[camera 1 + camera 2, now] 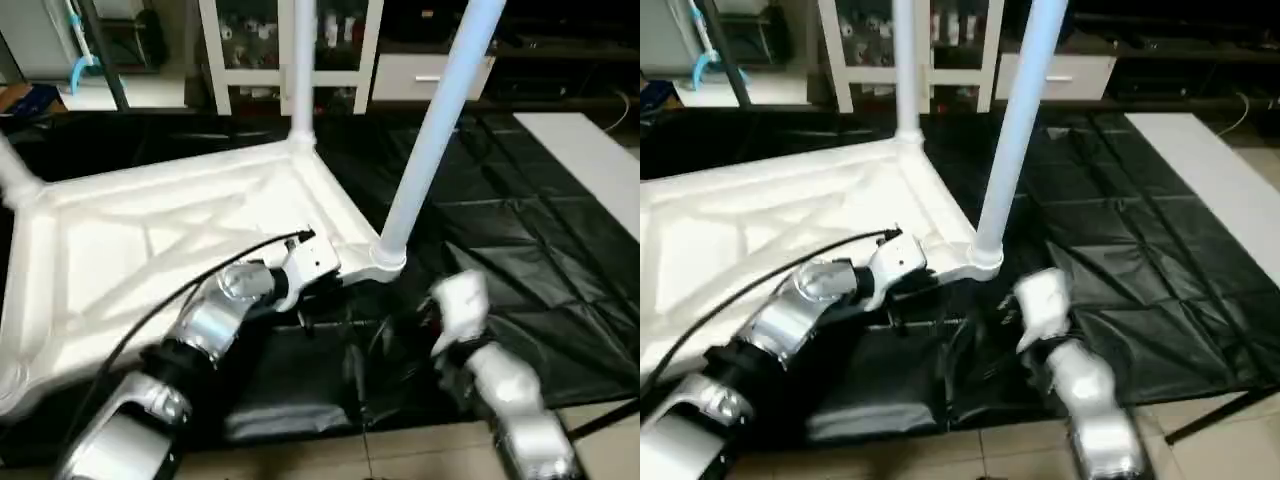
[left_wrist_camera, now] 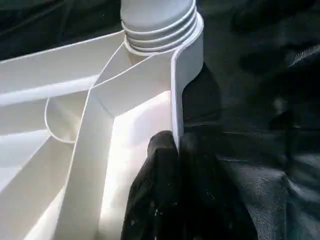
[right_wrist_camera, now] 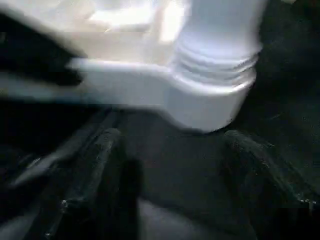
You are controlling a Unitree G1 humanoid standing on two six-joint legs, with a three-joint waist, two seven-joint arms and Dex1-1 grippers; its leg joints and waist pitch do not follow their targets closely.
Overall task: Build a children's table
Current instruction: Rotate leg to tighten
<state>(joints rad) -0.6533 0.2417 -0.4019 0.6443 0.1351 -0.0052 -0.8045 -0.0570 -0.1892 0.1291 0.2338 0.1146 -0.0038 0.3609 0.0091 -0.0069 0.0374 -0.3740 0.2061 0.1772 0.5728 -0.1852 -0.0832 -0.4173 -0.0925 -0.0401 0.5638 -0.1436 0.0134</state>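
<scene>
— On the black sheet point(image 1: 520, 250), what is seen from the head views?
— The white top point(image 1: 170, 240) is laid underside up; three legs point(image 1: 440, 120) are stood upright in its corner sockets. The left tool point(image 1: 305, 290) is placed at the top's near rim, the right tool point(image 1: 1025, 310) just beside the near socket point(image 1: 985, 262).

— And at the left wrist?
— The rim point(image 2: 177, 100) is clamped between the black fingers point(image 2: 160, 165), below the threaded leg end point(image 2: 157, 30).

— The right wrist?
— Its fingers point(image 3: 100, 165) are held apart, short of the socket point(image 3: 210, 105).
</scene>
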